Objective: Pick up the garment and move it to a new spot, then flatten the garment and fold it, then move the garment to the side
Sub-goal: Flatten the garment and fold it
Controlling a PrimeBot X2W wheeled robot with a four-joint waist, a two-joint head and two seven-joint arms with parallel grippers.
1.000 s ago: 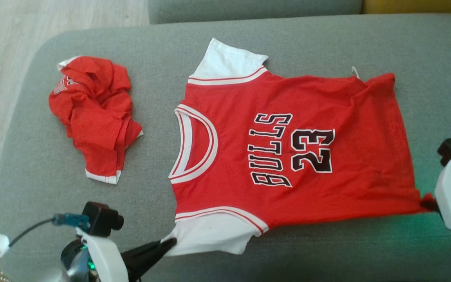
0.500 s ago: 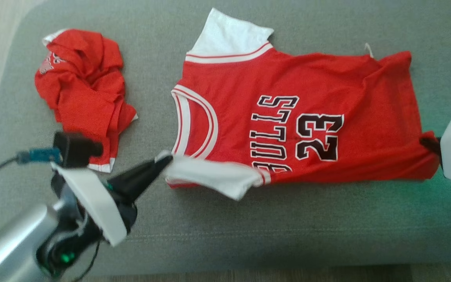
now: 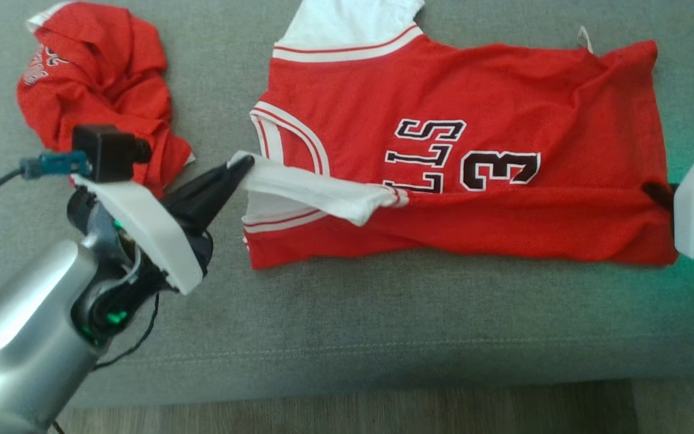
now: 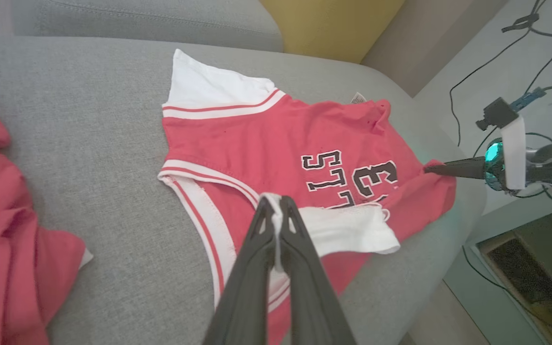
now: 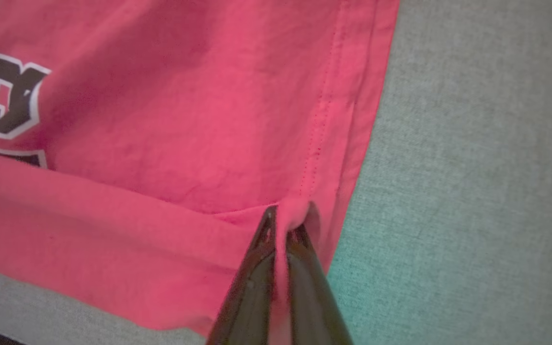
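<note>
Two pinches, one half-folded jersey [image 3: 473, 90]

Nearest the robot, a strip of wooden floor [image 3: 383, 410] runs below the front edge of the grey sofa seat [image 3: 383, 313]; on that seat the left gripper [image 3: 243, 163] is closed on the near white sleeve [image 3: 317, 193], with a sliver of white cloth caught between its fingers in the left wrist view; the sleeve is drawn across the neck opening and covers part of the collar; at the other end the right gripper [image 3: 653, 191] is clamped on the near hem corner, with red cloth bunched between its tips in the right wrist view; between the two, the jersey's near side is turned over the rest, so only parts of the letters and a "3" show; the jersey lies across the middle of the seat, neck towards the robot's left, hem towards its right; farther back the far white sleeve [image 3: 347, 24] lies flat on the grey fabric; a small tag [image 3: 584, 37] sticks out at the far hem corner; at the far left, apart from the jersey, a crumpled red garment [image 3: 94, 72] sits in a heap; beyond the seat, in the left wrist view, stands a yellow cushion [image 4: 333, 24].
</note>
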